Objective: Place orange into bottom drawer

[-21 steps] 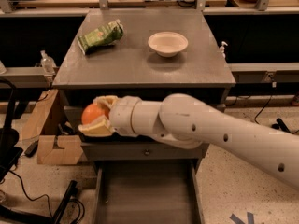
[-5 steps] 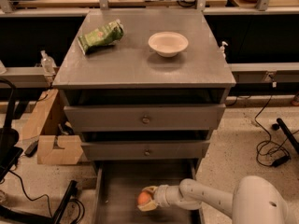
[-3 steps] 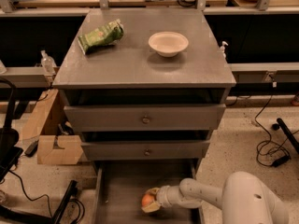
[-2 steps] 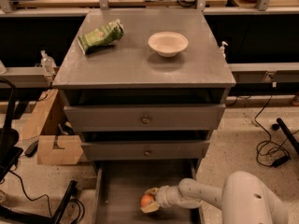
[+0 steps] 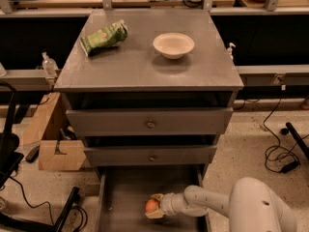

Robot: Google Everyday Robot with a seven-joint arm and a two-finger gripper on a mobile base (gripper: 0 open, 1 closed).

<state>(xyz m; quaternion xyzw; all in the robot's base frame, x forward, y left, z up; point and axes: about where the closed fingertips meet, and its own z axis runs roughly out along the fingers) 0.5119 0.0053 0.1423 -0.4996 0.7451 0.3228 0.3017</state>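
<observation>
The orange (image 5: 151,205) is a small round fruit low inside the open bottom drawer (image 5: 120,199), a wide grey tray pulled out at the foot of the cabinet. My gripper (image 5: 155,206) reaches in from the lower right, its white arm (image 5: 227,207) lying across the drawer's right side. The fingers are opening around the orange, one above and one below it. Whether the orange touches the drawer floor I cannot tell.
The two knobbed drawers (image 5: 149,123) above are shut. On the cabinet top lie a green snack bag (image 5: 104,36) and a white bowl (image 5: 173,45). A cardboard box (image 5: 55,149) stands on the floor at the left; cables (image 5: 282,153) lie at the right.
Seven seconds ago the gripper held the orange up by the top drawer. It has since come down into the bottom drawer, and over the last second it has barely moved.
</observation>
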